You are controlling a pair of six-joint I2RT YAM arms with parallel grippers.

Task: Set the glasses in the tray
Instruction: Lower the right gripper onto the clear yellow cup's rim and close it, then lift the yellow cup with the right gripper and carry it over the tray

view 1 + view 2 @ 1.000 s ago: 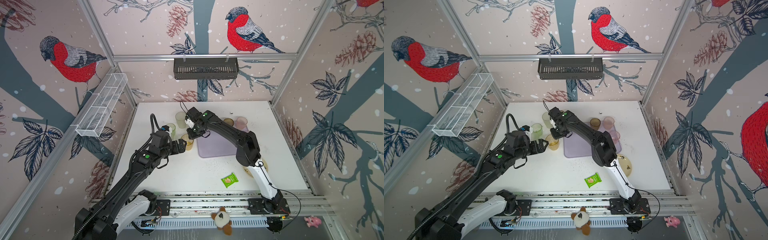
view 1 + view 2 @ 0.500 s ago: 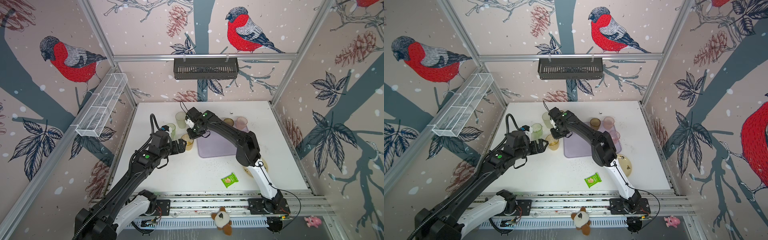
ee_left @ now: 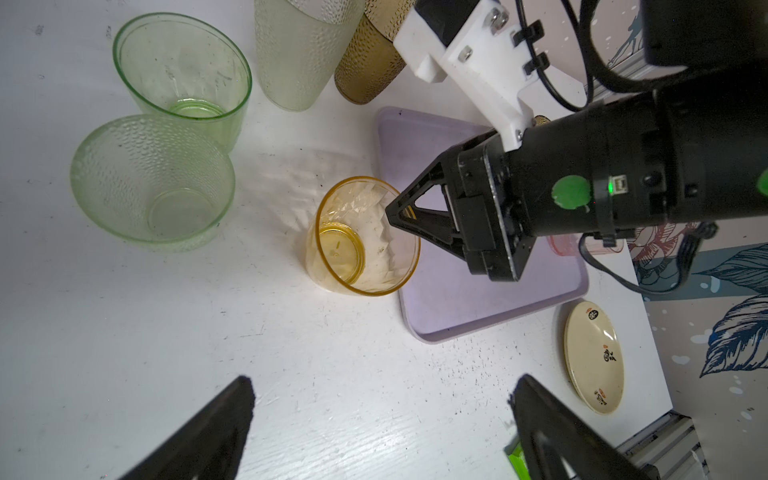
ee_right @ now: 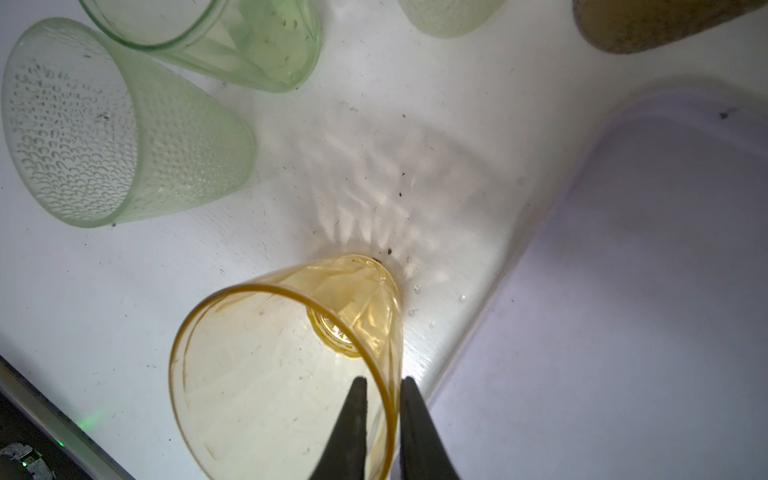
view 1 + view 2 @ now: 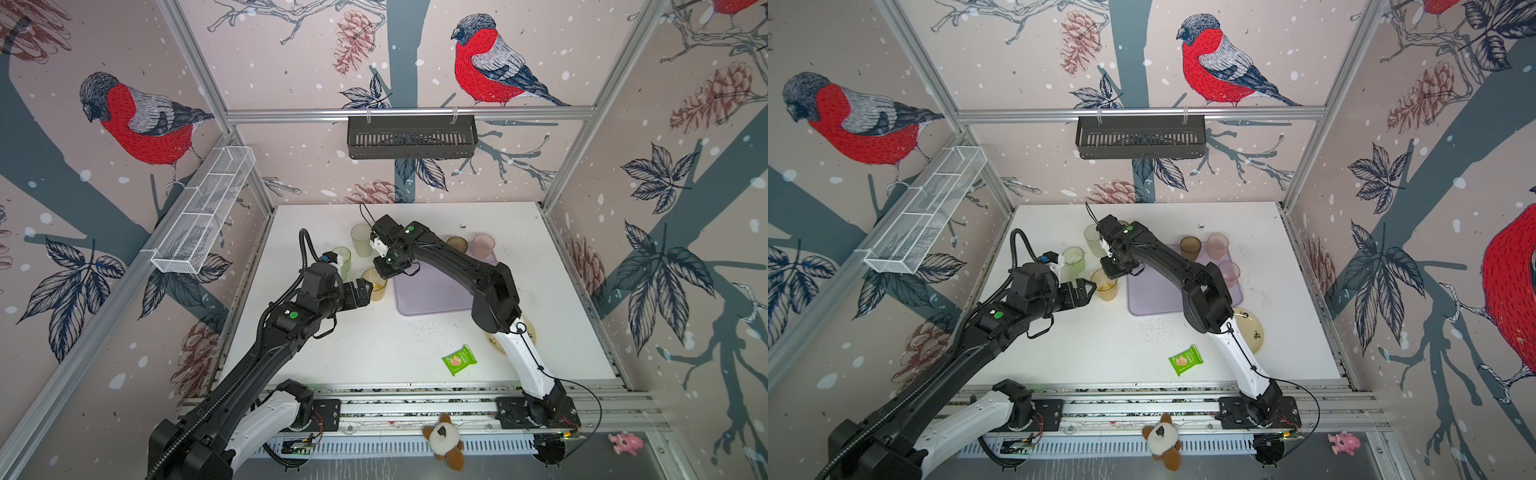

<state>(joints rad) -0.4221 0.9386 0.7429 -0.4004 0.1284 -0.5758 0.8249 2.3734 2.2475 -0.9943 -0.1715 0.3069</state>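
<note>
Item: amber glass, upright on the table, just left of the tray.
Right gripper: jaws narrow, astride the glass's rim wall, set for a lift. I cannot confirm a firm pinch.
Left gripper: wide, empty, hovering near-left of the glass, I judge to leave my right arm room.

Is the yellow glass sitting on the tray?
No, the yellow glass stands on the table beside the tray.

One tumbler stands just left of the tray, with a plate near its front right corner.
</note>
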